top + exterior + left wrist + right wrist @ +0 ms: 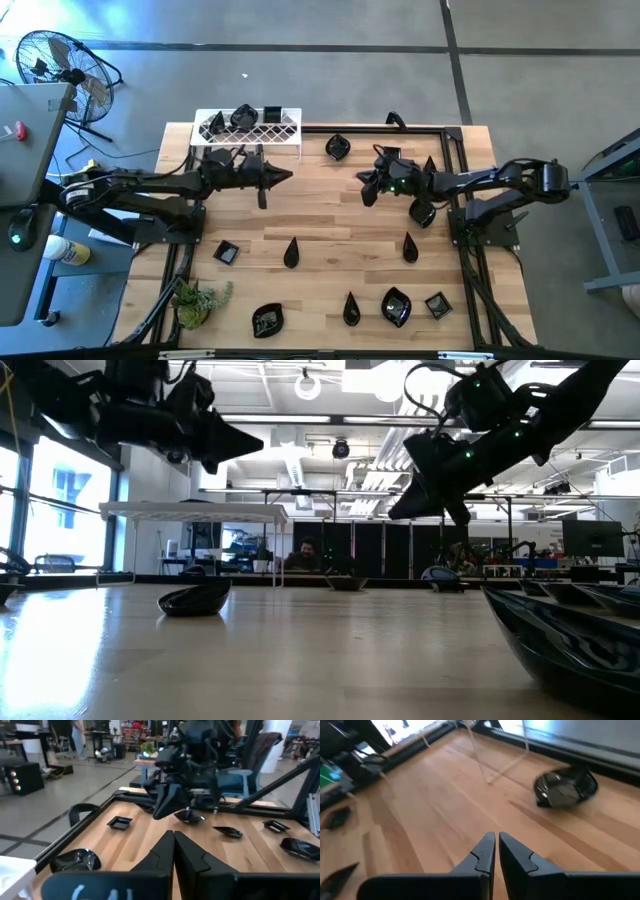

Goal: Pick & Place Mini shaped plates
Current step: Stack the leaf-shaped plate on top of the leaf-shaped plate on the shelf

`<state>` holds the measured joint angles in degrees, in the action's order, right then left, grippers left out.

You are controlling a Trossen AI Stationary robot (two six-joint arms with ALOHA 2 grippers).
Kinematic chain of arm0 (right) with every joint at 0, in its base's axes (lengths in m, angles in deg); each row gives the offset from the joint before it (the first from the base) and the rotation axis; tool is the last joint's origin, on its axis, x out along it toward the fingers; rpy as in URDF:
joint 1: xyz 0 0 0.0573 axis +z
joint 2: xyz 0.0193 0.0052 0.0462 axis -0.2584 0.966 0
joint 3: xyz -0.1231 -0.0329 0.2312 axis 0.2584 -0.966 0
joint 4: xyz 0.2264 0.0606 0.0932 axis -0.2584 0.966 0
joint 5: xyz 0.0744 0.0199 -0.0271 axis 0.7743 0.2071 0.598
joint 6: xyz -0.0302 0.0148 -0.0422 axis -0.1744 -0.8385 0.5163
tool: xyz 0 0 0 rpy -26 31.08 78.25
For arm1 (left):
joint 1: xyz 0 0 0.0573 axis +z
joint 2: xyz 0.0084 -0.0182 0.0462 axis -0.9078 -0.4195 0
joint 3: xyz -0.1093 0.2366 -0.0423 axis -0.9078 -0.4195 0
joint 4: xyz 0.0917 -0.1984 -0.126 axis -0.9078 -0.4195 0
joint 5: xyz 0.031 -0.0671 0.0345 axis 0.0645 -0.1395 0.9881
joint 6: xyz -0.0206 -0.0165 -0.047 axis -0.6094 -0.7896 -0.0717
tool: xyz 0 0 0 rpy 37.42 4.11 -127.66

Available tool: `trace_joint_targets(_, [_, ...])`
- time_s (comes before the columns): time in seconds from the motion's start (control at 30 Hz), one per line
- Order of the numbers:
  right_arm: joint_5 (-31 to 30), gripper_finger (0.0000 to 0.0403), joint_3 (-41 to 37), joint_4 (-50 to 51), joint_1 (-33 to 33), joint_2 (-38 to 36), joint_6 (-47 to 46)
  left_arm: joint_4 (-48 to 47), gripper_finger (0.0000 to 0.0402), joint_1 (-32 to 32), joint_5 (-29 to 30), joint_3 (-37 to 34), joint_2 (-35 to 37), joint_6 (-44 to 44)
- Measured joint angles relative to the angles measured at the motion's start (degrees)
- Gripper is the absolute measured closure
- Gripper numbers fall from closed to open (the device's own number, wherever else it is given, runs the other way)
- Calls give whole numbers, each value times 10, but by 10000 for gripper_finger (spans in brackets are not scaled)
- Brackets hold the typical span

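Just plate beyond right claw

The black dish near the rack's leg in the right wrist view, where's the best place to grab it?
Probably the raised rim of the leaf-shaped plate, from straight above, fingers straddling its edge. It lies flat on the table, a shallow bowl with upturned sides. The right end effector, shut and empty, would need opening first.

Plates glossy black; rack white lattice; table pale striped wood; plant green.
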<state>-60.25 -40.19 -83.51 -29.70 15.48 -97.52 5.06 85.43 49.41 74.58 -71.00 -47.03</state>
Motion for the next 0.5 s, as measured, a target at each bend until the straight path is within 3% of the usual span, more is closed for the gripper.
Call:
trace_joint_targets(0.23, [-11,382,1,30,7,-1,0,11,400,0,-12,-5,0,7])
trace_joint_targets(0.5, [-82,381,56,213,15,-1,-42,-16,400,0,-12,-5,0,15])
